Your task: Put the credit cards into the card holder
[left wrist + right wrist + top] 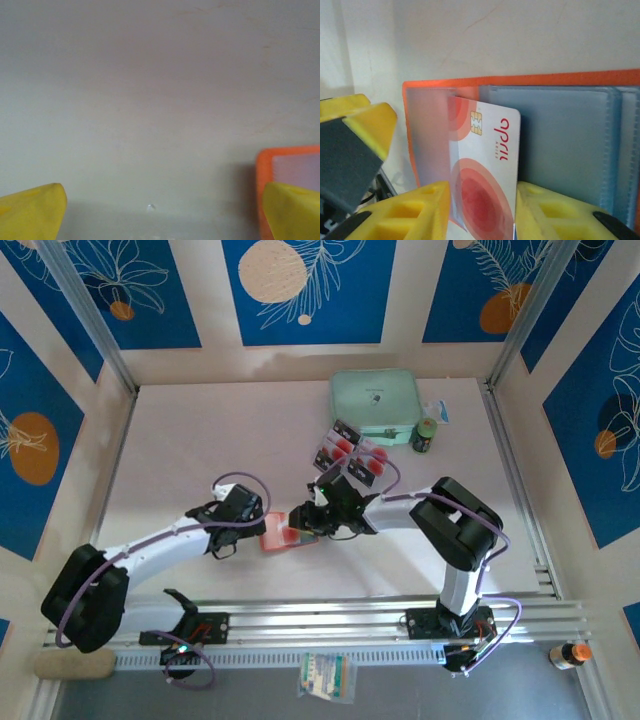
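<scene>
Between the yellow fingers (427,192) of my right gripper (482,205), a card (487,150) shows its chip and red discs. One long edge appears tucked under the clear sleeve (427,130) at the left end of the holder (545,79). The jaws are partly apart with the card filling the gap, and I cannot tell whether they pinch it or merely flank it.

Most of the card lies outside the sleeve, over the holder's grey middle pockets, so I judge the insertion begun but not finished. To do it well I would keep the card flat on the holder and square to the sleeve mouth. I would slide it toward the orange edge with light pressure and release only once the sleeve has most of it, since a tilted card could catch the sleeve lip or buckle it.

My left gripper (160,215) hangs wide open and empty just beside the holder's outer edge, one fingertip overlapping its orange corner on the wrist camera. I would press down there so the holder cannot slide.

Beyond the holder, away from the arm bases, the spare cards (350,452) lie fanned. A mint case (375,405) sits farther back on the table (200,440).
</scene>
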Motion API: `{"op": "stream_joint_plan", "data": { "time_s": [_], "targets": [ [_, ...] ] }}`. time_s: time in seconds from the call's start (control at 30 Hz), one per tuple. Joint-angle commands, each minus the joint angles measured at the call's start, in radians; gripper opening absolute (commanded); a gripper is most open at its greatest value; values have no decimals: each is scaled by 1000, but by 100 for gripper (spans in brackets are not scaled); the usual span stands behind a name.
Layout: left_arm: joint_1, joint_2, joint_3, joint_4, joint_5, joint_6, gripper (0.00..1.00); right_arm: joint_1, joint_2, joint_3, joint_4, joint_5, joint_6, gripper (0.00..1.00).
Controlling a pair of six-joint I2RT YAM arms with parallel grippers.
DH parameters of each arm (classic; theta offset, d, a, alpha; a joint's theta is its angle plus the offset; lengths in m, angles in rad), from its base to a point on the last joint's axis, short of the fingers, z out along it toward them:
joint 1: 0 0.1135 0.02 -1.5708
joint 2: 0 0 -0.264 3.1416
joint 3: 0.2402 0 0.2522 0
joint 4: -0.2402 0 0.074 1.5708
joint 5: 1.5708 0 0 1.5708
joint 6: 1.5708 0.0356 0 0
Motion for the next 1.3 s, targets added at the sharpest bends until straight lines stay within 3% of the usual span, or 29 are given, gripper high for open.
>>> {"op": "stream_joint_plan", "data": {
  "time_s": [0.0, 0.2, 0.57, 1.03, 1.27],
  "targets": [
    [29, 1, 2, -57, -15, -50, 100, -5, -55, 50, -200, 14, -108, 39],
    [42, 53, -16, -9, 23, -31, 100, 2, -64, 149, -360, 62, -206, 37],
    [42, 162, 10, 39, 56, 24, 100, 28, 47, 270, -458, 101, -284, 17],
    [43, 188, 5, 78, 63, 54, 100, 98, 195, 400, -501, 84, -272, 10],
    [44, 153, 12, 67, 65, 62, 100, 87, 128, 397, -511, 83, -278, 8]
  ]
}}
